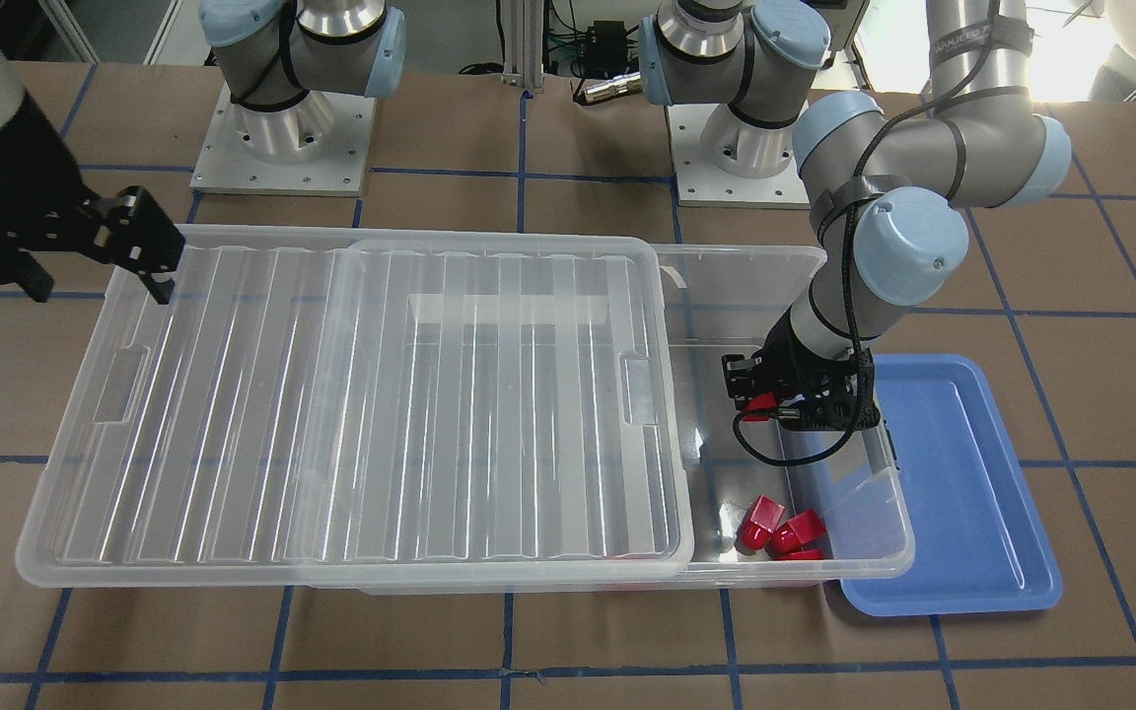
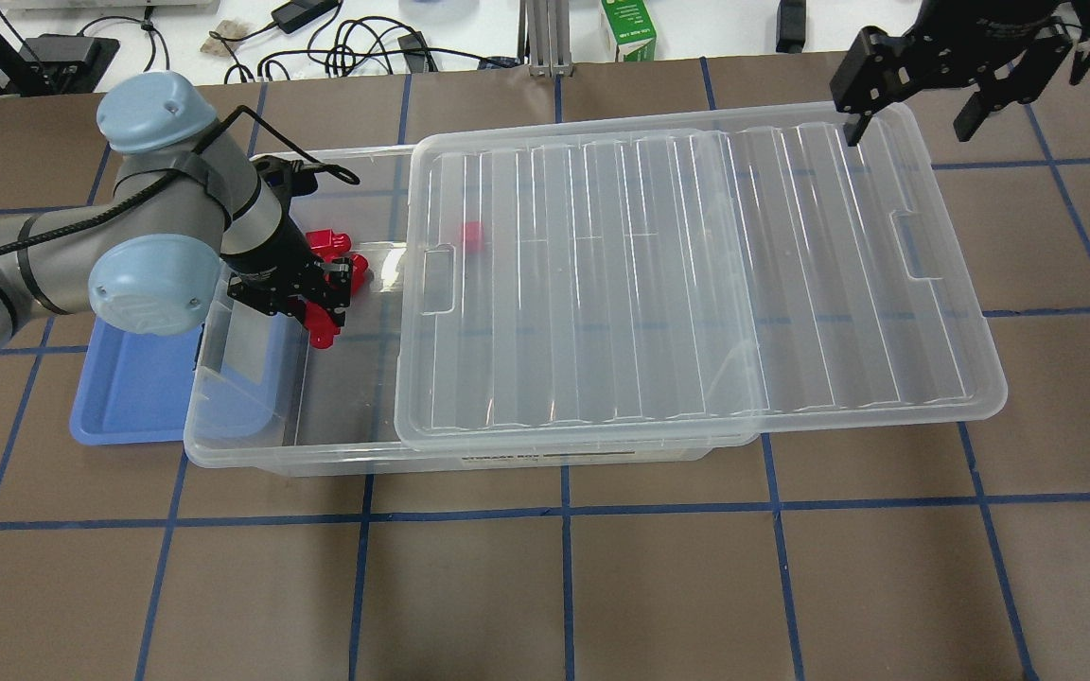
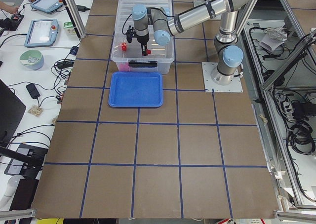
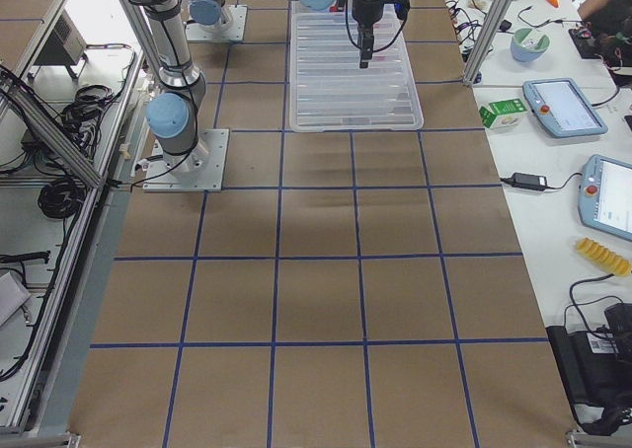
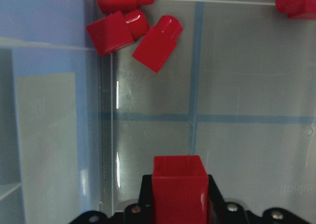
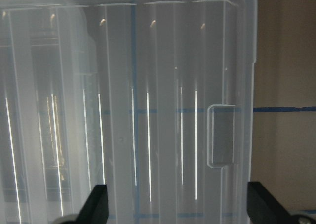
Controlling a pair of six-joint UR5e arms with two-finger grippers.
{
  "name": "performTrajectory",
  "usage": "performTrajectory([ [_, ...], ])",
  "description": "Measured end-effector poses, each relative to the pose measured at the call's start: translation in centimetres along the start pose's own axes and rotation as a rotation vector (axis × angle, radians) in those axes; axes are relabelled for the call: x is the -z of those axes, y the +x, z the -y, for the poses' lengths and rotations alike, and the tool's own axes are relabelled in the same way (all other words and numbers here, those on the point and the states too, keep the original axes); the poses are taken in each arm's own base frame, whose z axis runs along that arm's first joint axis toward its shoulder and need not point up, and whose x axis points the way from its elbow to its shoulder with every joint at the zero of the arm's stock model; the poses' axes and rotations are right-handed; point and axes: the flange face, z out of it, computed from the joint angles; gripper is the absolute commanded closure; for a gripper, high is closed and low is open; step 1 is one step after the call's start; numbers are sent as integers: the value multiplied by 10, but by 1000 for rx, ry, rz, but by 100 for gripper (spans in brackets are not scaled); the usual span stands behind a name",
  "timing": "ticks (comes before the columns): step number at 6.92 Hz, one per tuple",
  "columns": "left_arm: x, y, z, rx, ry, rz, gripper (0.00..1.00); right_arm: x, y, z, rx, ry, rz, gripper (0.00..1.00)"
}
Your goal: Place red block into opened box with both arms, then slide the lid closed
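At the far left of the overhead view a blue tray point(image 2: 129, 407) lies on the table point(image 2: 602, 586), and the left end of the box point(image 2: 318, 463) overlaps the right edge of the tray. The left gripper point(image 2: 316, 312) hangs over this end of the box, which is not covered. Its fingers are closed on the red block point(image 5: 178, 187), and the block is held above the clear floor of the box, with its square end facing the far wall. Just beyond it, near the far wall of the box, three red blocks point(image 2: 329, 246) lie close together. Another red block point(image 2: 472, 236) shows through the lid point(image 2: 696, 284). The lid covers the rest of the box and sticks out past its right end. The right gripper point(image 2: 909, 128) is above the far right corner of the lid, fingers spread wide and holding nothing. It does not touch the lid.
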Motion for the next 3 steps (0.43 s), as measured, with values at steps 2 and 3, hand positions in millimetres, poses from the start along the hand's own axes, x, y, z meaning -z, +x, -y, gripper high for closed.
performTrajectory([
  [2,-28,-2,-6,8,-4,31,100,-9,82,0,14,-23,1,0],
  [3,-36,-3,-7,4,-4,39,100,-19,122,-3,15,-43,6,0],
])
